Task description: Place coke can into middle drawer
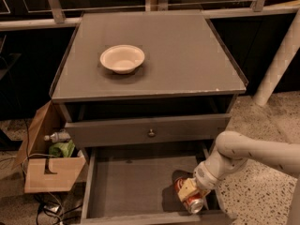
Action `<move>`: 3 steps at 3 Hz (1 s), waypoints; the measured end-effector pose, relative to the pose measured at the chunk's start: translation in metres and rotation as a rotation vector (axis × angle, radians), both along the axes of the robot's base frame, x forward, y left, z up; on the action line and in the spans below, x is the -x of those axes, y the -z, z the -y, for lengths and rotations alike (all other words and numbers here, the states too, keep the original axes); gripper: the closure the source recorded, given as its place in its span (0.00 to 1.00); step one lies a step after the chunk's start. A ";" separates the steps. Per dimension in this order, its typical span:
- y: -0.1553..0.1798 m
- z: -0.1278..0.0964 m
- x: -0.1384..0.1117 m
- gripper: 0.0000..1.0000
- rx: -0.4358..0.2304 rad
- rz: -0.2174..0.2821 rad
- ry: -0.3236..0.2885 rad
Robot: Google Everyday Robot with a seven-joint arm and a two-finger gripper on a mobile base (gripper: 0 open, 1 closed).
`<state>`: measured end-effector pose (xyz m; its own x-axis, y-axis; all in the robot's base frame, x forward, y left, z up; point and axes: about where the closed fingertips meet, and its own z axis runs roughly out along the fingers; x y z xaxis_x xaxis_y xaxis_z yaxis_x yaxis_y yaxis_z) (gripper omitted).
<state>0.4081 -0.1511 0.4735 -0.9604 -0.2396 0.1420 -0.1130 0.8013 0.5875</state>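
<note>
- Speckled terrazzo floor lies around a dark grey cabinet that stands before a dark railing
- the coke can lies tilted in the front right corner of the middle drawer, red side up and its silver end turned toward the drawer's front edge
- the gripper sits right on the can, its pale fingers clamped against the red body, so the can is in its hold low over the drawer floor
- whether the can's lower end touches the floor of the drawer cannot be told; a dark shadow spreads to its left
- the pale arm reaches in from the right edge, bends at a rounded joint beside the drawer's right wall and slopes down to the can
- the middle drawer is pulled well out, its flat floor bare left of the can
- just above it sits a closed drawer front with a small round brass knob at its middle
- on the cabinet's top a pale round bowl stands left of centre, well apart from the can
- left of the cabinet an open cardboard box holds a clear bottle and something green
- dark cables trail on the ground below the box
- a white post leans at the far right
</note>
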 end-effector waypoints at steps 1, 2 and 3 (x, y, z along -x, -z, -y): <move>-0.008 -0.006 -0.016 1.00 -0.029 0.024 0.019; 0.006 -0.012 -0.018 1.00 -0.071 -0.017 0.043; 0.009 -0.013 -0.017 1.00 -0.074 -0.023 0.044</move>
<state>0.4253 -0.1378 0.4647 -0.9670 -0.2076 0.1477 -0.0642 0.7596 0.6472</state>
